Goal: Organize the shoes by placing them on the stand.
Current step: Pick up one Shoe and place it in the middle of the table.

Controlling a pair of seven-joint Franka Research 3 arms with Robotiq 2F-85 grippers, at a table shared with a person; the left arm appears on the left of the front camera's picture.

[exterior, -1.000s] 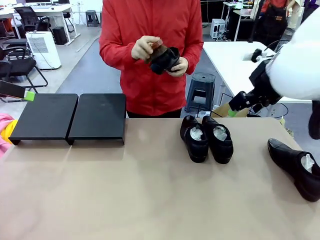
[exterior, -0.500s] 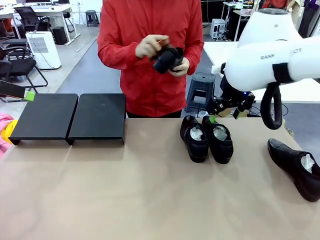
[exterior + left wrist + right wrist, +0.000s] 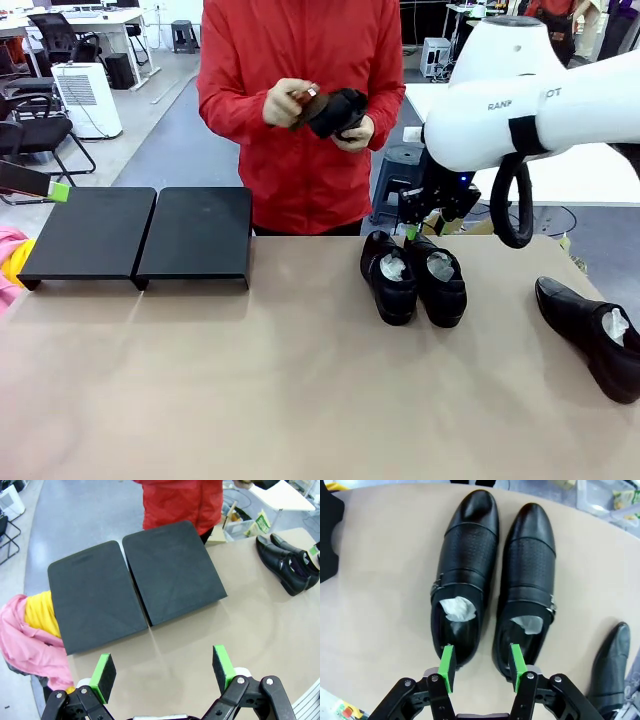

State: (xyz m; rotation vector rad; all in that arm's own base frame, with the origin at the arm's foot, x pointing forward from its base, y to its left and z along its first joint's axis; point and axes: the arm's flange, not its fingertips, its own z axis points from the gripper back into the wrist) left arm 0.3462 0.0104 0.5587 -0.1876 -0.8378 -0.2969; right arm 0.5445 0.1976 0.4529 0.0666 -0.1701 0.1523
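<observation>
Two glossy black shoes (image 3: 390,280) (image 3: 462,575) stand side by side and touching on the tan table (image 3: 250,390), right of its middle, with their toes away from the robot and crumpled pale paper in their openings. A third shoe (image 3: 590,335) lies at an angle near the table's right edge, well apart from the pair. A fourth shoe (image 3: 335,112) is off the table, held at chest height in one hand (image 3: 285,100) of the person in red at the far side. The stand (image 3: 140,232) (image 3: 135,585), two matte-black panels joined side by side, sits at the far left of the table, well apart from all the shoes. The right gripper (image 3: 412,233) (image 3: 481,669) hangs just above the heels of the pair, its jaws partly apart. From the wrist view, one green pad seems to sit over the opening of one shoe and the other over its neighbour's heel, though whether either touches the leather is hard to tell. The left gripper (image 3: 164,669) hovers over bare table near the stand's near edge, jaws spread wide and holding nothing.
</observation>
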